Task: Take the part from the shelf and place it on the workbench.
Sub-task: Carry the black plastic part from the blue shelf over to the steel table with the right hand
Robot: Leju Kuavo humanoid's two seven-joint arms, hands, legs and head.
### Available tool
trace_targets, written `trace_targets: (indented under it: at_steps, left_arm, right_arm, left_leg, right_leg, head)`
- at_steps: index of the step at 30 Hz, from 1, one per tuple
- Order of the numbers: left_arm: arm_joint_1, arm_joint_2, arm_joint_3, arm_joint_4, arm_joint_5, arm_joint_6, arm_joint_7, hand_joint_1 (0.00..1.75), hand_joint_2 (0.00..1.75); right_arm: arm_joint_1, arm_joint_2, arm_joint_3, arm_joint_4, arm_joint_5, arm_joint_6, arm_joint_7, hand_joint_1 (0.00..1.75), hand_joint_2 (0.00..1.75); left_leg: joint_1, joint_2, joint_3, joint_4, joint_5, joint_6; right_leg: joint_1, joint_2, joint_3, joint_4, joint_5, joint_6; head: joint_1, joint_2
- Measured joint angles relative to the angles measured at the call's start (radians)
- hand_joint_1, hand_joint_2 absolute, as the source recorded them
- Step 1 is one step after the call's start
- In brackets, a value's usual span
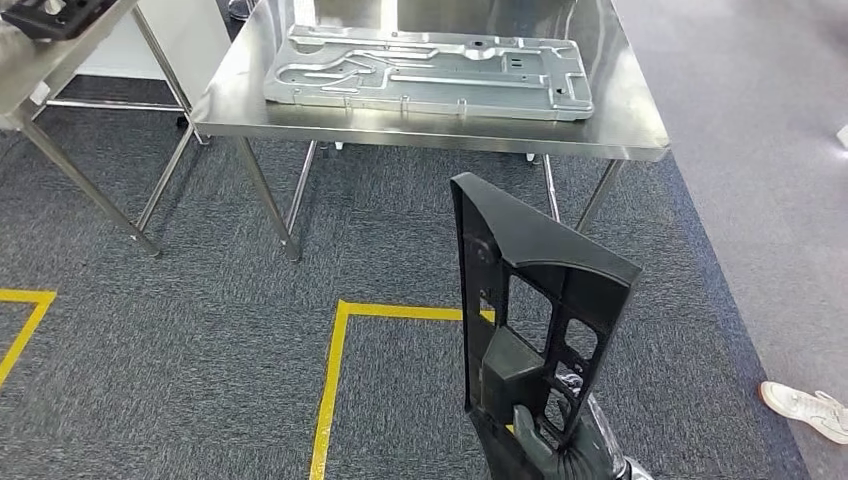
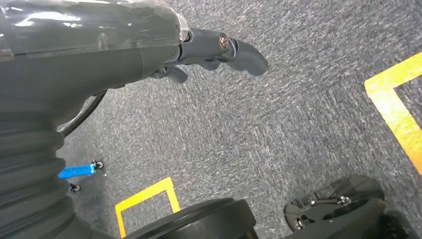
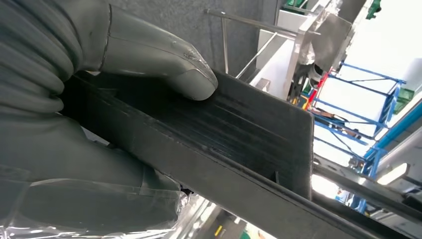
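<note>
A long black plastic part [image 1: 530,310] with cut-out openings stands upright in front of me, over the carpet and short of the steel workbench [image 1: 640,130]. My right hand [image 1: 565,455] grips its lower end at the bottom of the head view. The right wrist view shows that hand [image 3: 99,99] with its thumb pressed on the part's flat black face [image 3: 249,134]. My left hand [image 2: 199,50] hangs over the grey carpet with nothing in it, its fingers loosely curled.
A large grey metal panel [image 1: 430,70] lies flat on the workbench. A second steel table [image 1: 60,60] stands at the far left. Yellow floor tape [image 1: 335,370] marks the carpet. A person's white shoe [image 1: 810,408] is at the right edge.
</note>
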Motion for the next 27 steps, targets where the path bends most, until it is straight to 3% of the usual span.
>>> trace_targets:
  at_steps: [2,3,4,6,7,8,11,13,14,16,17,18,19,21,22,24,27]
  left_arm:
    - [0.003,-0.001,0.0,0.0,0.0,0.0,0.002,0.0,1.75]
    - [0.005,-0.001,0.0,0.0,0.0,0.0,0.002,0.0,1.75]
    - [0.006,-0.001,0.001,0.0,0.0,0.0,0.003,0.0,1.75]
    - [0.01,0.0,0.003,0.0,-0.001,0.0,0.005,0.0,1.75]
    - [0.011,0.0,0.005,0.0,-0.001,0.0,0.006,0.0,1.75]
    - [0.011,0.0,0.007,0.0,-0.002,0.0,0.006,0.0,1.75]
    - [0.01,0.0,0.013,0.0,-0.003,0.0,0.008,0.0,1.75]
    - [0.01,0.0,0.014,0.0,-0.006,0.0,0.008,0.0,1.75]
    - [0.009,0.0,0.014,0.0,-0.008,0.0,0.008,0.0,1.75]
    - [0.003,0.0,0.015,0.0,-0.009,0.001,0.007,0.0,1.75]
    - [-0.001,0.0,0.015,0.0,-0.009,0.002,0.006,0.0,1.75]
    - [-0.004,0.0,0.015,-0.001,-0.009,0.002,0.005,0.0,1.75]
    - [-0.006,0.0,0.015,-0.001,-0.009,0.002,0.004,0.0,1.75]
    - [-0.002,0.0,0.015,-0.001,-0.01,0.002,0.003,0.0,1.75]
    - [0.001,0.001,0.015,-0.001,-0.01,0.002,0.002,0.0,1.75]
    - [0.004,0.002,0.015,-0.001,-0.011,0.002,0.0,0.0,1.75]
    - [0.005,0.002,0.015,-0.001,-0.011,0.002,-0.003,0.0,1.75]
  right_arm:
    - [0.002,0.001,0.0,0.001,0.0,0.0,0.0,1.75,1.75]
    - [0.003,0.001,0.0,0.001,0.0,0.0,0.0,1.75,1.75]
    - [0.004,0.001,0.0,0.001,0.001,-0.001,0.001,1.75,1.75]
    - [0.004,0.001,0.0,0.001,0.001,-0.001,0.001,1.75,1.75]
    - [0.004,0.001,0.0,0.001,0.001,-0.001,0.001,1.75,1.75]
    - [0.004,0.001,0.0,0.0,0.002,-0.001,0.001,1.75,1.75]
    - [0.005,0.001,0.001,-0.002,0.002,-0.002,0.003,1.75,1.75]
    - [0.008,0.001,0.002,-0.006,0.002,-0.003,0.002,1.75,1.75]
    - [0.008,0.0,0.002,-0.008,0.002,-0.004,0.002,1.75,1.75]
    - [0.009,0.0,0.003,-0.01,0.003,-0.006,0.002,1.75,1.75]
    - [0.01,0.0,0.004,-0.01,0.003,-0.006,0.002,1.75,1.75]
    - [0.01,0.0,0.004,-0.01,0.003,-0.007,0.002,1.75,1.75]
    - [0.01,0.0,0.004,-0.01,0.003,-0.007,0.002,1.75,1.75]
    - [0.01,0.0,0.004,-0.01,0.003,-0.007,0.002,1.75,1.75]
    - [0.01,0.0,0.004,-0.011,0.003,-0.007,0.002,1.75,1.75]
    - [0.009,0.0,0.004,-0.011,0.003,-0.006,0.001,1.75,1.75]
    - [0.01,0.0,0.004,-0.012,0.004,-0.004,0.0,1.75,1.75]
  left_leg:
    - [0.001,-0.001,0.017,-0.002,-0.012,0.0]
    - [0.002,-0.001,0.028,-0.002,-0.021,-0.002]
    - [0.003,-0.002,0.043,-0.002,-0.031,-0.005]
    - [0.006,-0.003,0.074,-0.003,-0.053,-0.014]
    - [0.005,-0.003,0.084,-0.002,-0.063,-0.02]
    - [0.004,-0.003,0.09,-0.001,-0.07,-0.026]
    - [0.002,0.0,0.095,-0.006,-0.081,-0.043]
    - [0.004,0.002,0.087,0.025,-0.102,-0.053]
    - [0.005,0.002,0.065,0.073,-0.125,-0.056]
    - [0.006,0.002,-0.012,0.218,-0.182,-0.06]
    - [0.006,0.002,-0.049,0.28,-0.198,-0.061]
    - [0.005,0.002,-0.071,0.31,-0.193,-0.06]
    - [0.005,0.002,-0.074,0.299,-0.165,-0.057]
    - [0.002,0.002,-0.036,0.181,-0.075,-0.042]
    - [-0.002,0.002,-0.014,0.118,-0.044,-0.034]
    - [-0.009,0.003,0.01,0.044,-0.029,-0.022]
    - [-0.008,-0.002,0.025,0.008,-0.028,-0.008]
  right_leg:
    - [-0.006,0.0,-0.095,0.123,-0.016,0.009]
    - [-0.009,0.0,-0.124,0.142,0.005,0.012]
    - [-0.012,-0.001,-0.134,0.121,0.048,0.015]
    - [-0.016,-0.004,-0.11,0.008,0.152,0.018]
    - [-0.014,-0.005,-0.092,-0.043,0.182,0.017]
    - [-0.012,-0.006,-0.08,-0.076,0.191,0.012]
    - [-0.006,-0.005,-0.072,-0.097,0.171,-0.012]
    - [-0.009,-0.003,-0.066,-0.104,0.167,-0.026]
    - [-0.01,-0.004,-0.062,-0.106,0.165,-0.032]
    - [-0.006,-0.006,-0.056,-0.106,0.158,-0.04]
    - [-0.004,-0.007,-0.051,-0.106,0.155,-0.042]
    - [-0.002,-0.006,-0.046,-0.106,0.15,-0.044]
    - [0.0,-0.004,-0.038,-0.106,0.145,-0.044]
    - [0.003,0.0,-0.02,-0.107,0.134,-0.043]
    - [0.006,0.002,-0.012,-0.107,0.129,-0.04]
    - [0.006,0.003,-0.006,-0.109,0.126,-0.029]
    - [0.002,0.001,-0.007,-0.095,0.142,-0.007]
  head:
    - [0.0,0.0]
    - [0.0,0.0]
    - [0.0,0.0]
    - [0.0,0.0]
    - [0.0,0.0]
    - [0.0,0.0]
    - [0.0,0.0]
    - [0.0,0.0]
    - [0.0,0.0]
    - [0.0,0.0]
    - [0.0,0.0]
    - [0.0,0.0]
    - [0.0,0.0]
    - [0.0,0.0]
    - [0.0,0.0]
    - [0.0,0.0]
    - [0.0,0.0]
